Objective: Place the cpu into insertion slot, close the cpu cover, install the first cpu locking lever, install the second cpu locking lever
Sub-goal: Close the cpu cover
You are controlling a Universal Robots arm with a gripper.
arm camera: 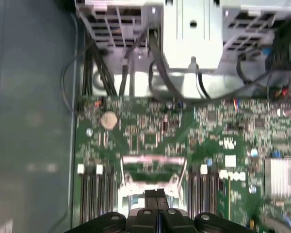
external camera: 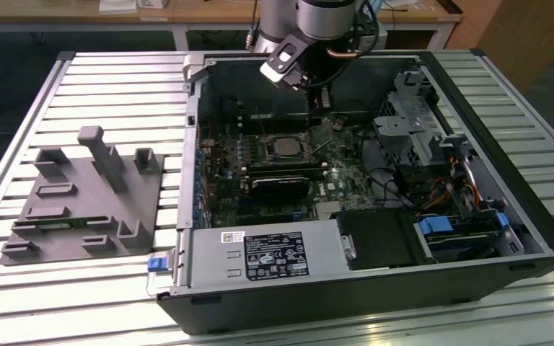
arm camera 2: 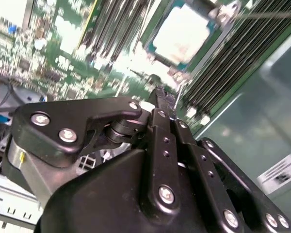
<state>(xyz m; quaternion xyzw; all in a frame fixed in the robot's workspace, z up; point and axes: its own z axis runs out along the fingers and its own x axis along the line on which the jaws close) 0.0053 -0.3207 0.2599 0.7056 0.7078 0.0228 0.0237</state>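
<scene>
The cpu [external camera: 285,146] lies flat in the insertion slot [external camera: 265,137] on the green board inside the open computer case. In the second wrist view its pale face [arm camera 2: 184,31] sits inside a silvery frame, the cpu cover [arm camera 2: 223,13]; I cannot tell whether that frame is fully down. A thin lever rod [arm camera 2: 266,14] runs away from the socket's corner. My gripper [external camera: 322,105] hangs above the board just behind the socket, in the exterior view. Its black fingertips [arm camera: 157,195] are pressed together with nothing between them, close to the silvery frame [arm camera: 153,160].
A grey moulded fixture [external camera: 84,202] stands on the slatted table at the exterior view's left. Inside the case are a long black card [external camera: 282,184], the power supply [external camera: 267,252], a drive cage [external camera: 412,122] and cables [arm camera: 155,73]. Case walls surround the board.
</scene>
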